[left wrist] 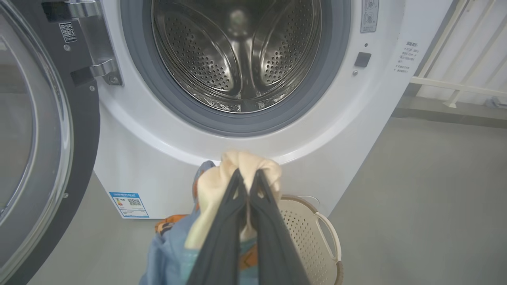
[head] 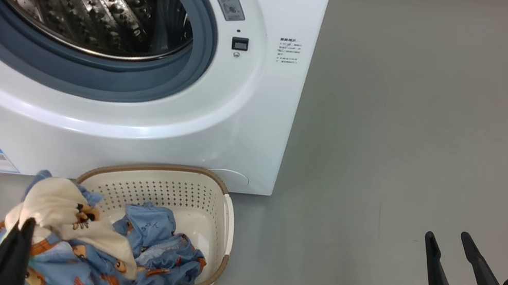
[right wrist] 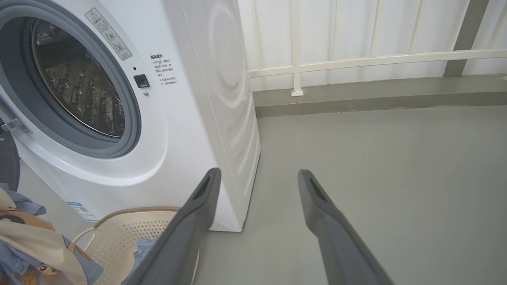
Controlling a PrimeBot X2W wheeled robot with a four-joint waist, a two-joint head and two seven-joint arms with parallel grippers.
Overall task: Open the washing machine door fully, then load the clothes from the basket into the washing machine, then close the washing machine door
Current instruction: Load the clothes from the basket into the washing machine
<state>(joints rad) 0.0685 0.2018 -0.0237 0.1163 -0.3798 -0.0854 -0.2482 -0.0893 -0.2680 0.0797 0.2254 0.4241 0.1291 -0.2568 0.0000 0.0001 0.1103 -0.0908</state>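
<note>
The left end effector (left wrist: 248,176) is clenched on the clothes (left wrist: 170,253): a cream-white cloth (left wrist: 245,162) is pinched between its fingers, with blue printed fabric hanging beneath. The bundle is held above the left end of the basket (head: 161,167). More blue garments (head: 162,246) are seen lying inside the basket, which is set on the grey floor (head: 421,114) just in front of the washing machine (head: 249,110). The washing machine door (left wrist: 81,130) is swung open to the left, and the steel drum (left wrist: 237,59) is exposed. The right end effector (head: 446,235) is released, fingers apart, well to the right above the floor.
</note>
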